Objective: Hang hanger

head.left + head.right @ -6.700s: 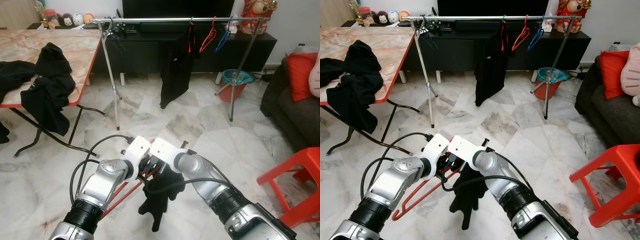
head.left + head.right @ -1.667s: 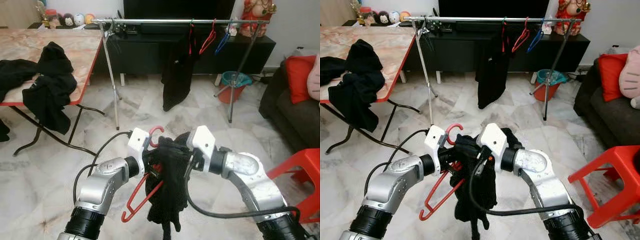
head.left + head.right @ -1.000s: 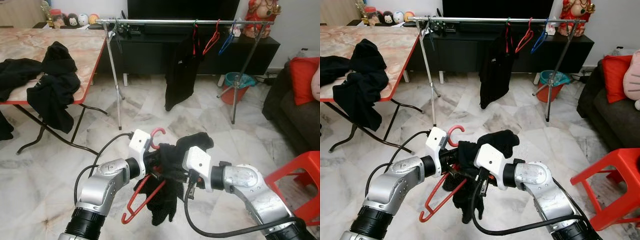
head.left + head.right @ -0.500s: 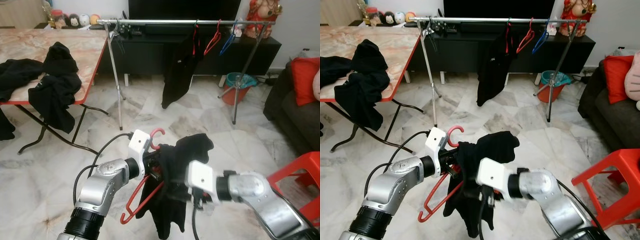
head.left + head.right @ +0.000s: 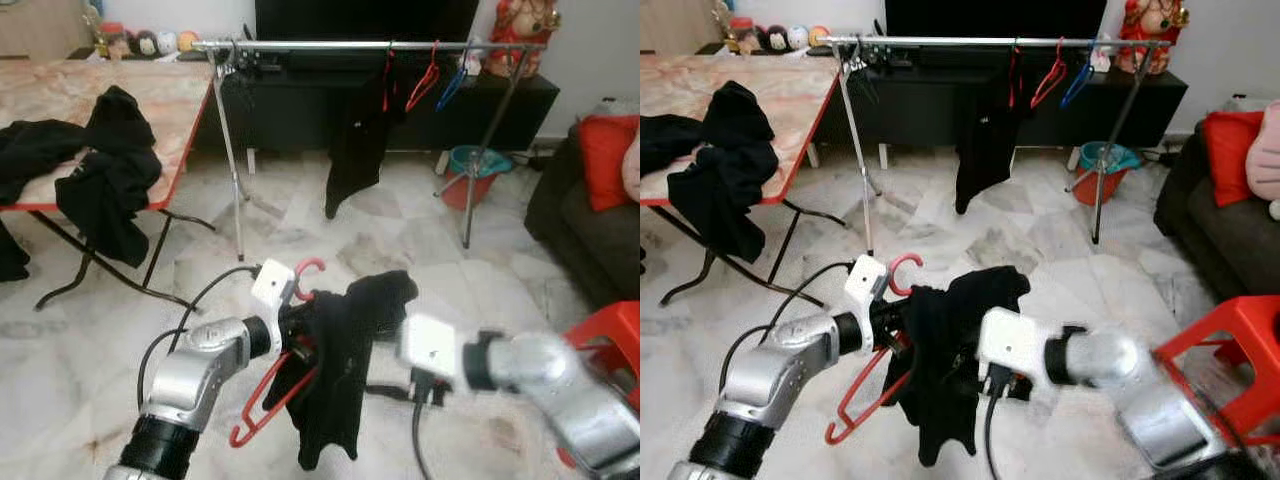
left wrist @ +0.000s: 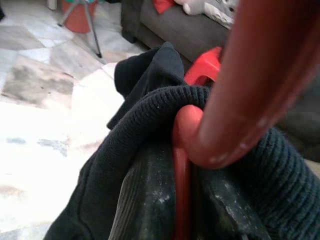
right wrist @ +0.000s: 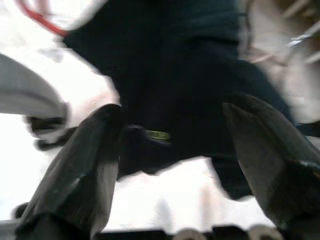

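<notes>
1. Holding the red hanger (image 5: 268,400) with a black garment (image 5: 340,360) draped on it, the left gripper (image 5: 883,318) pinches its neck, low before the robot.
2. Right gripper (image 7: 175,165) is spread wide, facing the garment — not touching.
3. Next, I judge: take hold of the garment with the right gripper and fit it onto the hanger.

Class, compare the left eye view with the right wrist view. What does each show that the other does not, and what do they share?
Left eye view alone: the clothes rail with a black garment hanging on it, the marble-topped table with dark clothes, the left gripper at the neck of the red hanger, and the red stool.

Right wrist view alone: a close view of the right gripper's two black fingers, spread open just short of the cloth.

Shared: the right gripper, the black garment draped on the hanger and a bit of the red hanger.
</notes>
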Tool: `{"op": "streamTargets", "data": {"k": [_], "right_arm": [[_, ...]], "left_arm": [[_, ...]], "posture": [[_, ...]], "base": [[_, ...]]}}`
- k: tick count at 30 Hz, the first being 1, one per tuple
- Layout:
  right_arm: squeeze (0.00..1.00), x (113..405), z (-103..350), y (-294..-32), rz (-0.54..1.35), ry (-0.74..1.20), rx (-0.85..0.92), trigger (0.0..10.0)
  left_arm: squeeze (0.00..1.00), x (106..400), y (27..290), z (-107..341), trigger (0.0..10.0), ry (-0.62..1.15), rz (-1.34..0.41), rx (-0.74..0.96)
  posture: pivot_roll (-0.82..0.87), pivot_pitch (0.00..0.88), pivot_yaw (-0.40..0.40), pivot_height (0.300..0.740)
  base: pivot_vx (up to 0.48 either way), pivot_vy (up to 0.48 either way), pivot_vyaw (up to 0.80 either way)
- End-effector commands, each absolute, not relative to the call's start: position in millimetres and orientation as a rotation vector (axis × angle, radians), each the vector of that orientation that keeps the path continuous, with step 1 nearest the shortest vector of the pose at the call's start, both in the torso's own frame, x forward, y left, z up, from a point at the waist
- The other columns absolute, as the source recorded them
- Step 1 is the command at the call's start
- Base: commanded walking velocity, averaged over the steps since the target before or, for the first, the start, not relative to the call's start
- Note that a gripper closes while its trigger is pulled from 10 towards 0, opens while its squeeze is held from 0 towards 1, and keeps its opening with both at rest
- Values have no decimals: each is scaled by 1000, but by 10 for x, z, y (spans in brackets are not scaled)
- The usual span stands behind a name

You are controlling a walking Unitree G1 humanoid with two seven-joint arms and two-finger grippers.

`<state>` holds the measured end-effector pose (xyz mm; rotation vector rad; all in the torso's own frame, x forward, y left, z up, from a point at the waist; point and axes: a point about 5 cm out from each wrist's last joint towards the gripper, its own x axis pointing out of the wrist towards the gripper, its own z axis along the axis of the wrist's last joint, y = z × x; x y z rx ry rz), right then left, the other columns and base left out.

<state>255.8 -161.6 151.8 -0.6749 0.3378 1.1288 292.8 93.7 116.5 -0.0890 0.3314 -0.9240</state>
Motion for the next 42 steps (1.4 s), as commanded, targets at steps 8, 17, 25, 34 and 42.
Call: {"op": "streamTargets", "data": {"k": [8, 17, 25, 34, 42], "right_arm": [[0, 2695, 1809, -1819, 1091, 248, -702, 10000], [0, 2649, 1514, -1719, 1258, 328, -655, 10000], [0, 2726, 1471, -1670, 1251, 300, -647, 10000], [0, 2772, 1596, -1616, 1243, 213, -611, 10000], [788, 2759, 1452, -1684, 1260, 292, -632, 10000]], "left_arm": [[0, 2771, 943, 1235, 10000, 325, -1098, 3], [0, 2635, 974, 1317, 10000, 340, -1267, 28], [0, 2574, 963, 1364, 10000, 338, -1320, 11], [0, 2553, 923, 1398, 10000, 344, -1357, -8], [0, 2541, 933, 1388, 10000, 352, -1358, -11]], "posture": [[74, 0, -15, 732], [90, 0, -10, 732], [90, 0, 0, 732], [90, 0, 7, 732], [96, 0, 8, 732]], "base": [[0, 0, 0], [0, 0, 0], [0, 0, 0], [0, 0, 0], [0, 0, 0]]}}
